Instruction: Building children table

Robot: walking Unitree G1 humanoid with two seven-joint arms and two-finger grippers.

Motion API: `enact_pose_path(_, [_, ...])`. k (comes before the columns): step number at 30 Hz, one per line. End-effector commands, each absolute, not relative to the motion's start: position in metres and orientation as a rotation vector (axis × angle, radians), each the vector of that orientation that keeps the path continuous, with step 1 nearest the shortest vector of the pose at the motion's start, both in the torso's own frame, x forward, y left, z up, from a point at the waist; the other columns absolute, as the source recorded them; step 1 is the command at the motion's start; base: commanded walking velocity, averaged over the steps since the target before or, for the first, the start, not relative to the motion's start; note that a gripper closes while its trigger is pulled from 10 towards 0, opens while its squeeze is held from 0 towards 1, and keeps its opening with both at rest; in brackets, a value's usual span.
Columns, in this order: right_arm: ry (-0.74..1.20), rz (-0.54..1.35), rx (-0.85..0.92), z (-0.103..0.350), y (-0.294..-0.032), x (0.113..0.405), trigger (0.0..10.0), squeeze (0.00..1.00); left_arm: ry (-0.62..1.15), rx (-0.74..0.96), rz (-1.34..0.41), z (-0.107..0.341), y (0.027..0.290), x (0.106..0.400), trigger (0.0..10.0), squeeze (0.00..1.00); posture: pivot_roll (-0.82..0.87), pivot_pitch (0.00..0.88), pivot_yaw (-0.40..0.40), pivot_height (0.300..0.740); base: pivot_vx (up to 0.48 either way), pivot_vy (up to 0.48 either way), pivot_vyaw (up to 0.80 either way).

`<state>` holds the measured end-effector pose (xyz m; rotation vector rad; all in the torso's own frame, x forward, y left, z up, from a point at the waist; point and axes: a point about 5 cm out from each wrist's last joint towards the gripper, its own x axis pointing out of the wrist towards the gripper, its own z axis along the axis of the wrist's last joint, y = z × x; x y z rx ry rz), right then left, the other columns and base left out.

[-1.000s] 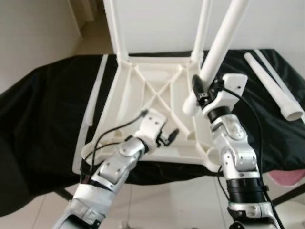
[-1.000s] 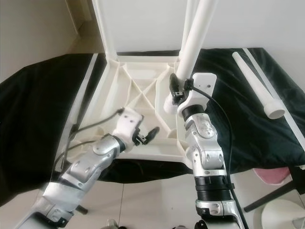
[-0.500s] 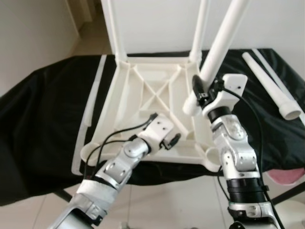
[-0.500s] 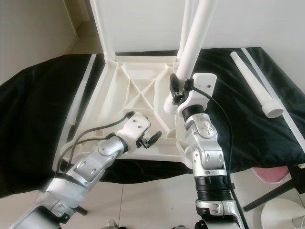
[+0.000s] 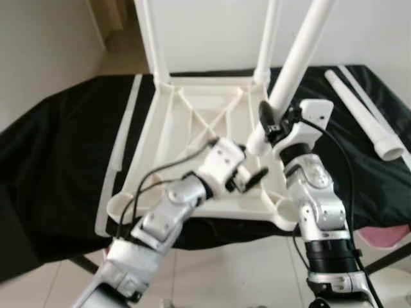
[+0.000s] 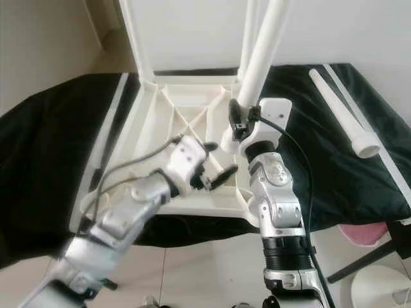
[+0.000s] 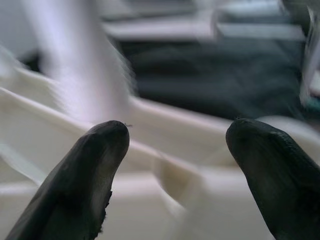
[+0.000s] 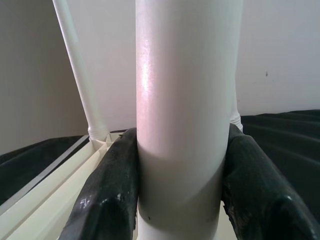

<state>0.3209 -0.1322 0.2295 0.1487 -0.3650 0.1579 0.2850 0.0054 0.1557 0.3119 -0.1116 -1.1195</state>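
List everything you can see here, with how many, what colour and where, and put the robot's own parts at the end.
Tabletop: one, cream, lying upside down on the black cloth, ribbed underside up.
Fitted legs: two, white, standing upright in the tabletop's far corners.
Held leg: one, white, tilted above the tabletop's near right corner, clamped by the right gripper.
Loose leg: one, white, lying on the cloth at far right.
Cloth: one, black, draped over the work surface.
Floor: light tiles, below the cloth's near edge.
Left gripper: one, black jaws open, above the tabletop's near edge.
Right gripper: one, black jaws shut around the held leg.
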Motion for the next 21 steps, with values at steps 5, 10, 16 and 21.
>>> enact_pose_path(5, [-0.378,0.156,0.144,0.232,-0.132,0.32,10.0,0.0,-0.025,0.562,-0.994,0.129,0.013,0.3,10.0,0.0,-0.08,0.05,0.014,0.74,0.0,0.0,0.0])
enact_pose_path(10, [-0.376,0.154,0.146,0.232,-0.132,0.32,10.0,0.0,0.076,0.575,-0.893,0.122,0.025,0.313,10.0,0.0,-0.08,0.057,0.014,0.74,0.0,0.0,0.0])
enact_pose_path(16, [-0.374,0.146,0.147,0.232,-0.134,0.32,10.0,0.0,0.136,0.597,-0.778,0.12,0.042,0.327,10.0,0.0,-0.08,0.061,0.015,0.74,0.0,0.0,0.0])
enact_pose_path(21, [-0.374,0.144,0.148,0.232,-0.134,0.32,10.0,0.0,0.135,0.631,-0.696,0.123,0.054,0.34,10.0,0.0,-0.08,0.068,0.017,0.74,0.0,0.0,0.0])
